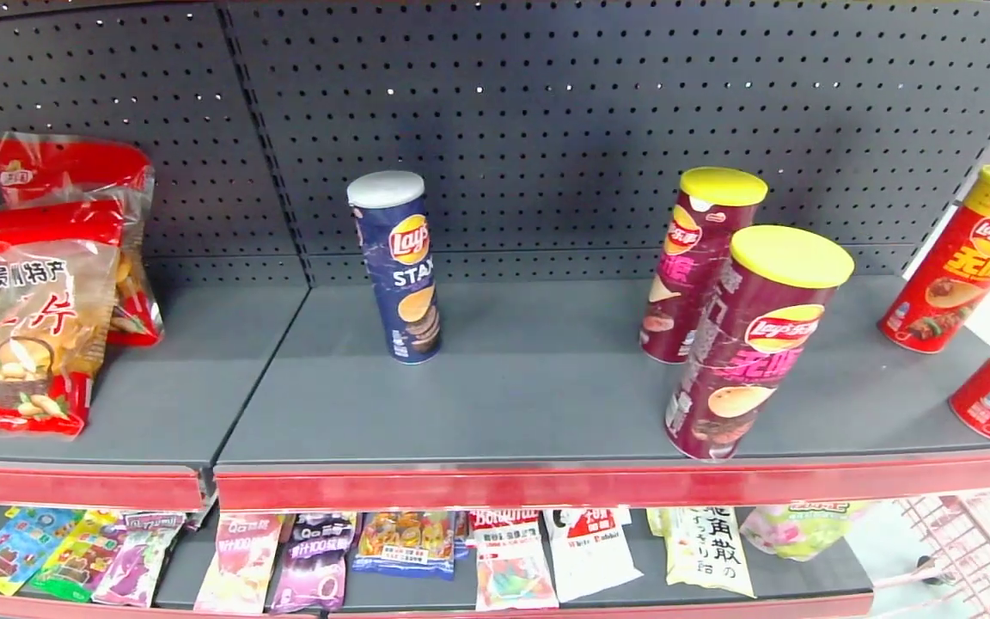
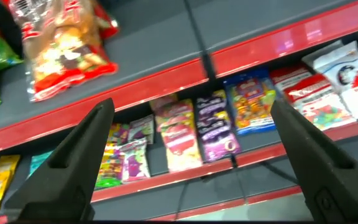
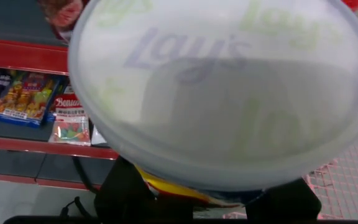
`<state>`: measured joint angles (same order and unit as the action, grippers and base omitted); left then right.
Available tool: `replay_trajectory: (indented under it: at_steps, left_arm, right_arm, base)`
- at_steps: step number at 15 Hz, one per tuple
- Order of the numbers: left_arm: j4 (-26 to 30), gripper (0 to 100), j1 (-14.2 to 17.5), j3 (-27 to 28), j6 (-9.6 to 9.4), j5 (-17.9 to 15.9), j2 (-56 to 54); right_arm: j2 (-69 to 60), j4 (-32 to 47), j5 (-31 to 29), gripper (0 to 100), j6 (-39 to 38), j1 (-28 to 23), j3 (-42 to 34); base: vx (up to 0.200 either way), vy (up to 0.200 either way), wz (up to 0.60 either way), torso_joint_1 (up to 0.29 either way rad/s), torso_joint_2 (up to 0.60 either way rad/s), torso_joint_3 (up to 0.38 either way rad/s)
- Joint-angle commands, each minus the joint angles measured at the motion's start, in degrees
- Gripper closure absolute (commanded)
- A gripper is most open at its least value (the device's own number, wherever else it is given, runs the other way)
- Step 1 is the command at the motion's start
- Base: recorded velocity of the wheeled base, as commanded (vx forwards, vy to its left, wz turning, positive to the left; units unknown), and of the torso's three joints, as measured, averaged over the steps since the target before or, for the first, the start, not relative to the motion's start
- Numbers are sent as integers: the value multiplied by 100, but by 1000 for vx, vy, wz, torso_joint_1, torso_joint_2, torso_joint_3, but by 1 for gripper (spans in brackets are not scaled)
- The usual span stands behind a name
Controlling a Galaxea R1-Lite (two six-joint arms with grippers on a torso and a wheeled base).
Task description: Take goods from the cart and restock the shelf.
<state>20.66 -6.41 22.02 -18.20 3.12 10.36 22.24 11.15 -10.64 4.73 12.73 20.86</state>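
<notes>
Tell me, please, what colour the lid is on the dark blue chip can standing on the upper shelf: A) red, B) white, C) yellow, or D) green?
B: the dark blue chip can stands upright by itself near the middle of the shelf, and the lid capping it is a pale white.

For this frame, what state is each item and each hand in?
Blue can: upright on the shelf, lid on.
Back purple can: upright, yellow lid on.
Front purple can: upright, yellow lid on.
Back red can: upright, yellow lid on.
Snack bags: standing on end.
Left hand: open, empty.
Right hand: shut on a clear-lidded can.
</notes>
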Motion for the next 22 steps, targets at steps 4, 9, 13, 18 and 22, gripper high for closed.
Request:
replay_trajectory:
  at_steps: [4, 9, 13, 18, 22]
  left_arm:
    - [8, 0, 0, -13, 1, 31, 10]
    - [25, 0, 8, -66, 1, 66, -61]
    - [25, 0, 0, -83, 1, 75, -78]
    - [8, 0, -36, -92, 1, -31, -105]
    - [-80, 0, -387, 101, 1, -312, 300]
  right_arm:
    - [-18, 1, 1, 100, 10, 2, -3]
    - [-53, 18, 10, 100, 10, 11, -20]
    - [-97, 10, 10, 100, 19, 19, -82]
    - [-316, 54, 18, 100, 54, 19, -108]
    - [-791, 54, 71, 100, 160, 37, -179]
  base:
    - [0, 200, 0, 1, 4, 1]
    - [0, 40, 0, 0, 0, 0]
    - [150, 0, 0, -1, 1, 1]
    - [0, 0, 0, 0, 0, 0]
    - [0, 0, 0, 0, 0, 0]
